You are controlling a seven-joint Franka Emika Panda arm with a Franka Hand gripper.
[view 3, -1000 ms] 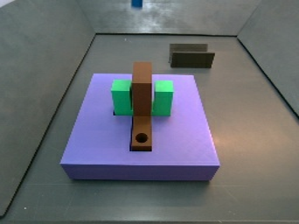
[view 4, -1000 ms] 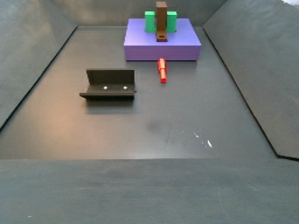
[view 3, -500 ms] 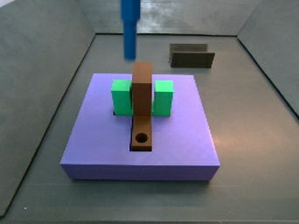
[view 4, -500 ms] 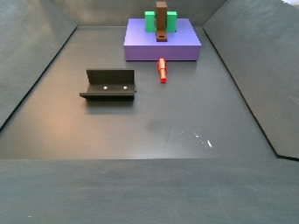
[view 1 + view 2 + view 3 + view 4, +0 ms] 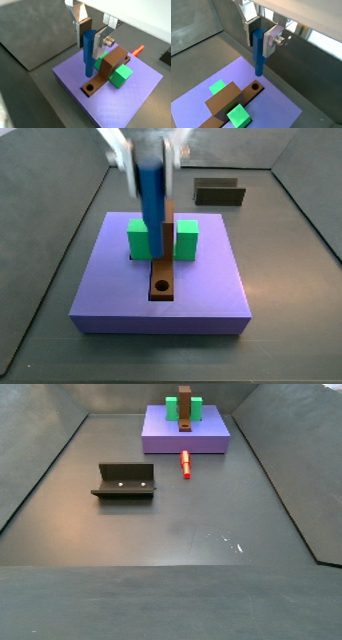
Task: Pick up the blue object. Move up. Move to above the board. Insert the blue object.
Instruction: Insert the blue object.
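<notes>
My gripper [image 5: 151, 173] is shut on the blue object [image 5: 154, 213], a slim blue peg held upright, with its lower end hanging above the board [image 5: 163, 260]. Both wrist views show the gripper [image 5: 89, 51] [image 5: 258, 50] with the peg [image 5: 89, 64] [image 5: 258, 65] clamped between the silver fingers. The board is a narrow brown plank [image 5: 110, 65] [image 5: 226, 99] passing between two green blocks [image 5: 186, 238]. Its round hole [image 5: 163, 286] [image 5: 255, 87] [image 5: 89, 89] is open, a little off from under the peg's tip. The gripper does not show in a side view, where the board [image 5: 185, 411] is far away.
The board and green blocks rest on a large lilac-purple slab [image 5: 201, 303] [image 5: 201, 439]. A red peg [image 5: 186, 464] [image 5: 137, 50] lies on the floor beside the slab. The dark fixture [image 5: 124, 481] [image 5: 219, 192] stands on the floor. Grey walls enclose the floor.
The gripper with the blue peg has come down from the top of the side view. The peg now hangs low over the board.
</notes>
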